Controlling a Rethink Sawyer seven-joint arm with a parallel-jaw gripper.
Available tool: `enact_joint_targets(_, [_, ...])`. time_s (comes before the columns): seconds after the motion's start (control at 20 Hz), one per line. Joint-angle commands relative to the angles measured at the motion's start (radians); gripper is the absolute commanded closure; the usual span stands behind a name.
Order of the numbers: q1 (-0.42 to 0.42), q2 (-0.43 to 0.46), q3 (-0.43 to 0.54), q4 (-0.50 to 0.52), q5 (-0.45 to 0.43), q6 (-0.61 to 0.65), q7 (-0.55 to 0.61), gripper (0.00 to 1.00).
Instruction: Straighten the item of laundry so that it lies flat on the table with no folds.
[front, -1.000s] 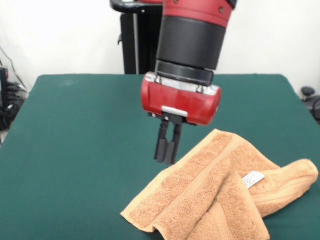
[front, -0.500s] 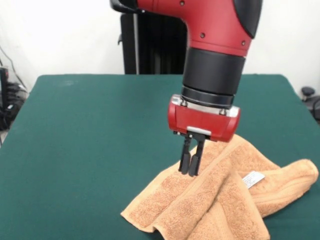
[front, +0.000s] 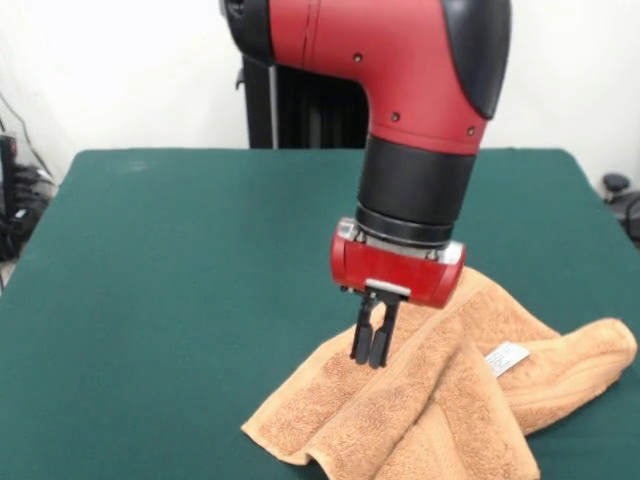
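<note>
Tabletop: the large flat rectangular tabletop covered in dark green felt-like cloth (front: 170, 290) fills most of the front view; it carries only the towel, at the picture's lower right.

Arm: the red and black robot arm (front: 420, 120) comes down from above. Over the last second it has swung from above the bare green cloth toward the picture's right and sunk lower, so that its wrist now hangs over the towel's upper left part.

Towel: the small rectangular orange-tan terry towel (front: 400, 420) lies crumpled and unchanged across the three moments, with at least one layer folded over along a diagonal ridge and a rolled end reaching toward the picture's right edge. It is far from flat.

Fingers: the gripper (front: 370, 345) has its two black fingers (front: 360, 338) close together, nearly shut with only a thin slit between them, and they hold nothing. Their tips show against the towel's upper left part; their height above it and contact cannot be told.

Label: the small white label (front: 506, 357) shows on the folded part, well to the picture's right of the fingers.

Meaning: the approach looks nearly done, but no unfolding has begun; I judge a grasp of the towel or a push against it comes next.
</note>
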Motion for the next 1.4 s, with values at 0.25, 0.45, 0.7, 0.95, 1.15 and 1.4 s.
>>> enact_joint_targets(0.25, [-0.017,0.033,0.119,0.062,-0.003,-0.068,0.11,1.0])
enact_joint_targets(0.45, [-0.008,0.063,0.109,0.034,0.001,-0.084,0.12,1.0])
enact_joint_targets(0.7, [-0.006,0.102,0.113,0.012,0.008,-0.114,0.129,1.0])
enact_joint_targets(0.95, [0.008,0.135,0.092,-0.016,0.016,-0.126,0.136,1.0])
enact_joint_targets(1.15, [0.019,0.163,0.075,-0.044,0.027,-0.118,0.142,1.0])
enact_joint_targets(1.4, [0.023,0.184,0.066,-0.067,0.03,-0.112,0.145,1.0])
